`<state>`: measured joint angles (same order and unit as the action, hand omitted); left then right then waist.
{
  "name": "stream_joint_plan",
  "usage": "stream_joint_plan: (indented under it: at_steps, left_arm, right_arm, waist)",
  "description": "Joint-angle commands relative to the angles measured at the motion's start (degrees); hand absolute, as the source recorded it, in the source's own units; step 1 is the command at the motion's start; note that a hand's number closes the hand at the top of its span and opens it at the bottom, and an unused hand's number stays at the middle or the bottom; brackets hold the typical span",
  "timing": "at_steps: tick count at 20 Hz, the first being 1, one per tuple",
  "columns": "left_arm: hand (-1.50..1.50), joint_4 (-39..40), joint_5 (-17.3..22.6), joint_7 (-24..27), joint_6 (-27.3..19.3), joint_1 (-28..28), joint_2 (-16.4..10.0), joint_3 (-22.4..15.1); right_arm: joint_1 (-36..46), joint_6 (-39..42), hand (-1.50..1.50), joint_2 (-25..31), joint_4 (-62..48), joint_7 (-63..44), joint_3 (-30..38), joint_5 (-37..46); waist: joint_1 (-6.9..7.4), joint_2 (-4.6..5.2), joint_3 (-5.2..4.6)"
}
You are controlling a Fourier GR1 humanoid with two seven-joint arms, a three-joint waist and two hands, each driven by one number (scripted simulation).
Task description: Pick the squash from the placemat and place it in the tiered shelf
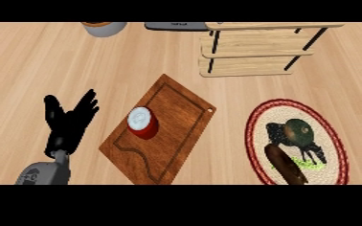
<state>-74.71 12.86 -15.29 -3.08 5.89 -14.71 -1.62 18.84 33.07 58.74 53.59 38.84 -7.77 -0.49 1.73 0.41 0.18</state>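
Note:
The squash (301, 132), dark green and round, lies on the round woven placemat (259, 124) with a red rim at the lower right. My right hand (277, 134) is not in view. The tiered shelf (247, 66), light wood with black posts, stands at the back right, apart from the mat. My left hand (69, 119) rests open at the lower left, fingers up, holding nothing.
A dark wooden cutting board (173, 124) lies in the middle with a red and white can (143, 122) standing on it. At the back edge are a grey bowl (105, 28) and a grey flat object (176, 26).

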Motion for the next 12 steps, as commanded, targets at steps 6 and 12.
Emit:
stream_joint_plan:
  at_steps: [6,12]
  left_arm:
    - [0.0,-8.1,-0.7,-3.8,-1.5,-6.1,0.9,0.0]
    - [0.0,-2.8,0.0,3.6,3.0,-8.4,0.2,2.8]
  right_arm:
    - [3.2,0.7,-1.5,-6.0,7.1,-10.0,-1.3,3.5]
    - [0.2,-3.5,-1.5,-9.0,15.8,-21.4,-1.1,7.7]
  waist:
    - [-1.2,-0.52,-0.18]
    - [-1.44,-0.49,-0.22]
